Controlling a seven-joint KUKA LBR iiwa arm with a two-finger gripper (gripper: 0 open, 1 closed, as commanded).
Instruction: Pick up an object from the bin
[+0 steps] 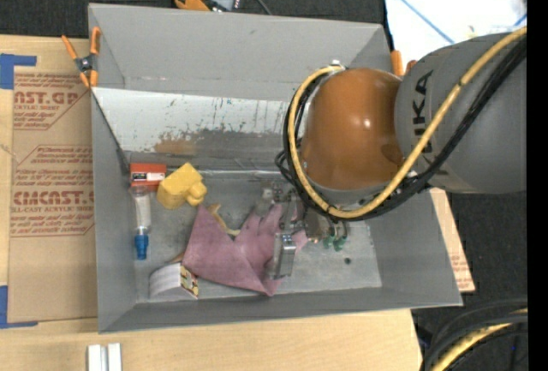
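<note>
The claw (285, 251) is hanging at the right edge of a crumpled mauve cloth (224, 256), which is spreading away from it toward the view's left on the floor of the bin (214, 44). Whether the claw is spread or pressed together, I cannot tell. Farther out on that side, a yellow block (181, 186) is sitting beside a red box (147, 176), a blue-capped clear tube (140, 228) is lying below them, and a white roll (169, 282) is lying at the cloth's far corner.

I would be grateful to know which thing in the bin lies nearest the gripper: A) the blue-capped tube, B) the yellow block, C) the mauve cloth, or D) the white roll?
C: the gripper sits at the right edge of the mauve cloth, the others farther left.
</note>
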